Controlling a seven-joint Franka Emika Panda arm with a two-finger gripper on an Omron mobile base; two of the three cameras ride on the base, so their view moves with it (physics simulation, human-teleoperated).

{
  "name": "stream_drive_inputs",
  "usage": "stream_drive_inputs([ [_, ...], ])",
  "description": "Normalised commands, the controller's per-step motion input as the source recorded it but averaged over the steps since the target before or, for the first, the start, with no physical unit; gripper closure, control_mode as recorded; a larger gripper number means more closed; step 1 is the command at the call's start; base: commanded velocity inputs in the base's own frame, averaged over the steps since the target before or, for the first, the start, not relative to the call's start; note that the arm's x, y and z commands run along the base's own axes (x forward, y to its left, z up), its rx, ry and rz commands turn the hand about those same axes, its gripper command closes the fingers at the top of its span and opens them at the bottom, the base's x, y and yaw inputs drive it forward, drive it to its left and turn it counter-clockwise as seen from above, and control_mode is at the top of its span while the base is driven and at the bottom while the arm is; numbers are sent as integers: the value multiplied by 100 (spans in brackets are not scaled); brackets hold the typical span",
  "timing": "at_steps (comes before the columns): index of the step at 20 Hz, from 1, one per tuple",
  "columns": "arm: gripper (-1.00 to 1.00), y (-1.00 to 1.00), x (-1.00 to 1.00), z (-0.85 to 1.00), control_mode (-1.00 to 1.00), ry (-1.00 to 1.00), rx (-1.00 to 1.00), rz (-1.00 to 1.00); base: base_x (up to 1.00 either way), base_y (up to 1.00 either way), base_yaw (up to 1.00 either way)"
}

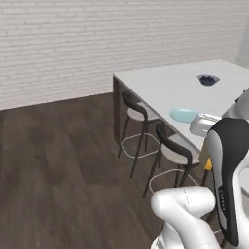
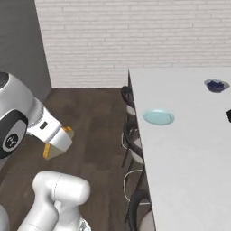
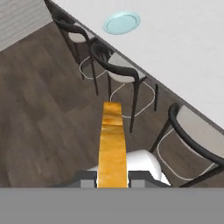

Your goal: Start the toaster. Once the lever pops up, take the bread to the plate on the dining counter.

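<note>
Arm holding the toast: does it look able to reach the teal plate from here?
Probably yes. The gripper, shut on the tan toast slice, hangs over the floor beside the stools; the round pale teal plate sits unobstructed near the white counter's edge.

A golden-brown and orange slice of bread [image 3: 112, 146] sits low in the middle of the hand view, a round pale teal plate [image 3: 122, 22] at the top, on a big grey-white counter [image 3: 183, 48]; dark brown wood floor [image 3: 39, 109] at left
</note>
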Motion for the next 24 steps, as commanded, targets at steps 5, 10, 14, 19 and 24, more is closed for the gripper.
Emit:
stream_drive_inputs([
  [5,100,0,0,0,100,0,0,0,68,68,-56],
  [10,100,0,0,0,100,0,0,0,61,67,-55],
  [14,100,0,0,0,100,0,0,0,57,69,-55],
  [19,100,0,0,0,100,0,0,0,51,69,-56],
  [24,100,0,0,0,100,0,0,0,41,64,-57],
])
